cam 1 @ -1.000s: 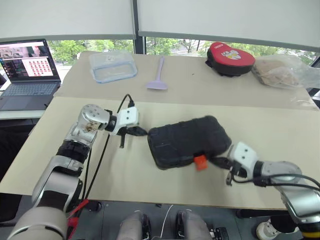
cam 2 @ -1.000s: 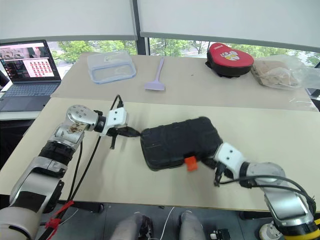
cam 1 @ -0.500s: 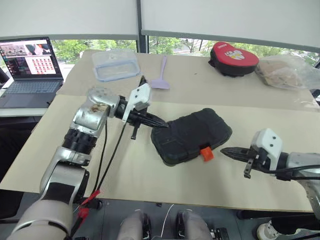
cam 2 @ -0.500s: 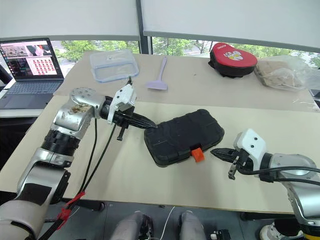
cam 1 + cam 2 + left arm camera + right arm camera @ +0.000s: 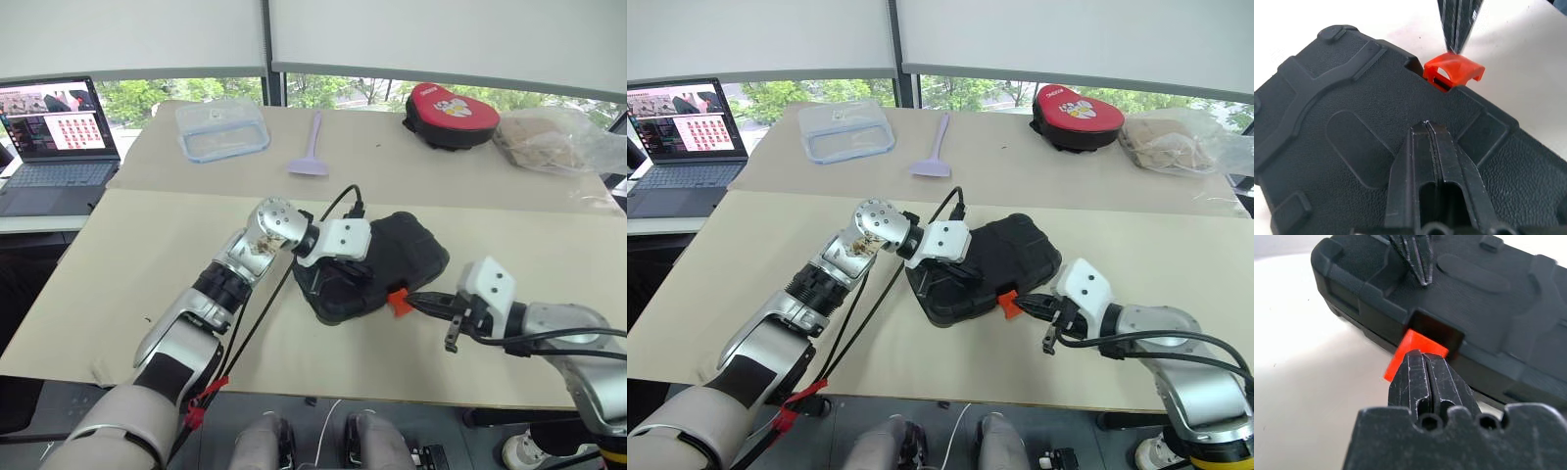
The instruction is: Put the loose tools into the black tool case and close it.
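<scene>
The black tool case (image 5: 377,266) lies shut, lid up, near the middle of the cream desk (image 5: 118,284); it looks like stiff moulded plastic with a pebbled, ribbed lid, probably light and inclined to skid when pushed from one side; its orange latch (image 5: 1413,354) juts from a notch in the front edge and appears not yet snapped home; that tab is the place to press, not the smooth lid; the left gripper (image 5: 1429,147), fingers pinched together and holding nothing, rests on the lid to steady it; the right gripper (image 5: 1425,373), likewise closed and empty, has its tip at the latch; a lilac spatula (image 5: 312,147) lies well behind
</scene>
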Robot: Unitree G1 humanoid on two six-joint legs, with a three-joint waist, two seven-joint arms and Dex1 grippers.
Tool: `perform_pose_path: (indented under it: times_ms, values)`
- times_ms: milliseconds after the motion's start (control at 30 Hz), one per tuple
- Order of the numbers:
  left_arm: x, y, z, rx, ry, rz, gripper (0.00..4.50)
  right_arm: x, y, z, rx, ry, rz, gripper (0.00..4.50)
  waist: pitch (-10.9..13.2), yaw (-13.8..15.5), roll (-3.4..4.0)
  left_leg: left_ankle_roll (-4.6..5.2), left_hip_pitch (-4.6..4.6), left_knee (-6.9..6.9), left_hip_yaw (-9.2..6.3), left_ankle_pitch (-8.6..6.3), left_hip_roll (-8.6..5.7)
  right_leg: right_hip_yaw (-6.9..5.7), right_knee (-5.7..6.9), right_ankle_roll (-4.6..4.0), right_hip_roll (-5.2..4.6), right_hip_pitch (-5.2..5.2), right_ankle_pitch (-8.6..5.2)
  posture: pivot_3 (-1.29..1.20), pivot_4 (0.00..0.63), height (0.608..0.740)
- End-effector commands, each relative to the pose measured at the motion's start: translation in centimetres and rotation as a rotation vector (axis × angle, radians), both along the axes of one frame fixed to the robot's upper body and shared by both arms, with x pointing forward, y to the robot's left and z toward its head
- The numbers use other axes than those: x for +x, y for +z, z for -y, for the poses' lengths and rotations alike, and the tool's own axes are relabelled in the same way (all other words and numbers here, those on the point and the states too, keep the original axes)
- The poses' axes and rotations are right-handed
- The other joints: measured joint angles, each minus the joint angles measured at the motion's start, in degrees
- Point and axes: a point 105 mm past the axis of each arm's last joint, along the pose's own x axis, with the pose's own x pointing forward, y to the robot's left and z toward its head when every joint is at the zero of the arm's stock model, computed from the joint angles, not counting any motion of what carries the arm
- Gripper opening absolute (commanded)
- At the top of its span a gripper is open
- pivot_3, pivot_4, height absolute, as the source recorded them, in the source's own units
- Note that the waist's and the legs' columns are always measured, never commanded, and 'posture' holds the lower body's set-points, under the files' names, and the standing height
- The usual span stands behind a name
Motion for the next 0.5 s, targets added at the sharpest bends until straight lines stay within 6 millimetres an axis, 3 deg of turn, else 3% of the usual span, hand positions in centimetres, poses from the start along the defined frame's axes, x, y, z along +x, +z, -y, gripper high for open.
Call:
perform_pose_path:
  times_ms: [33,233,400,500]
  values:
    - [-0.2,-3.0,-1.7,0.112,0.026,-0.073,0.02,0.8,-0.9,-0.1,-0.016,-0.033,0.021,0.0,-0.1,-0.2,-0.05,0.0,0.03,0.0,0.0,0.0,0.01,-0.01,0.0,0.0,0.01,0.03,0.0,0.0,0.15,0.731]
    - [0.1,-2.1,-1.0,0.073,0.035,-0.062,0.02,1.4,-3.0,-0.5,-0.061,-0.05,0.012,0.0,-0.1,-0.2,0.01,0.0,0.05,0.0,0.01,0.0,0.01,-0.01,0.01,0.0,0.0,0.05,-0.01,0.0,0.15,0.731]
    - [0.1,-1.9,-0.5,0.061,0.03,-0.053,0.02,2.2,-2.7,-0.6,-0.047,-0.084,0.047,0.0,-0.1,-0.1,0.0,0.0,0.04,0.01,0.01,0.0,-0.01,-0.03,0.02,0.01,0.0,0.06,0.0,0.0,0.15,0.731]
    - [0.1,-1.9,-0.4,0.057,0.028,-0.047,0.02,1.1,-2.1,-0.4,-0.061,-0.051,0.037,0.0,-0.1,-0.1,0.01,0.0,0.03,0.01,0.01,0.0,-0.01,-0.03,0.01,0.01,0.0,0.06,0.0,0.0,0.15,0.731]
